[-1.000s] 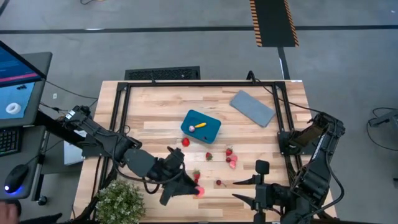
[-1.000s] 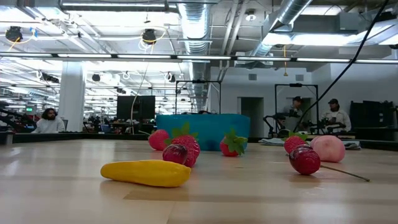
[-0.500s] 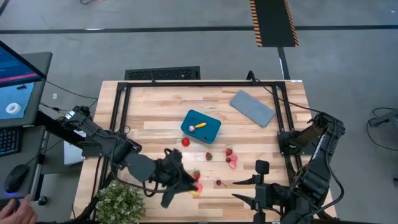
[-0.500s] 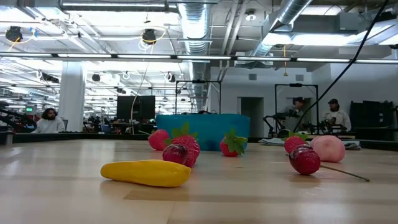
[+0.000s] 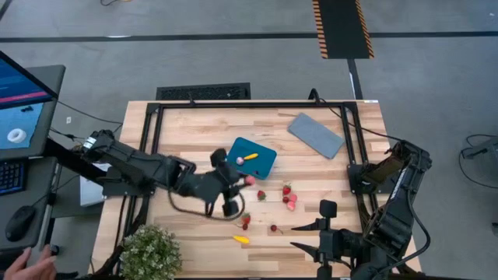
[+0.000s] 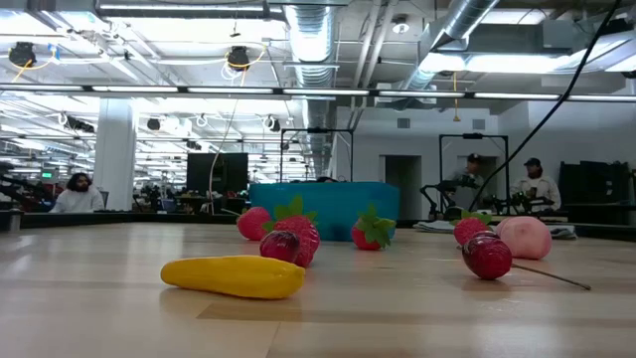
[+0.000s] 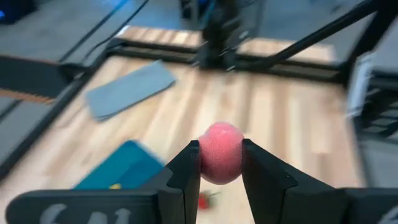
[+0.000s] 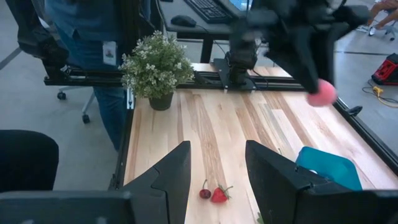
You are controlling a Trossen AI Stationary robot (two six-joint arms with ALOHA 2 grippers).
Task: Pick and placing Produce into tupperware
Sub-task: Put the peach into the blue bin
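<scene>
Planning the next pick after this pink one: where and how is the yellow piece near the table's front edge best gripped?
Probably across the middle of the yellow piece, coming straight down. It lies flat and elongated on the table, so jaws set across its narrow width should span it. Nothing touches it; the nearest berry sits apart. The left gripper is holding the pink fruit.

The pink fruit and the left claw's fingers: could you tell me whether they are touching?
Touching. In the left wrist view the left claw has both fingers pressed against the pink fruit's sides.

Grey concrete floor (image 5: 233, 62), hazard-striped strip (image 5: 341, 28); exposed ducts (image 6: 308, 40), ceiling strip lights overhead.
</scene>
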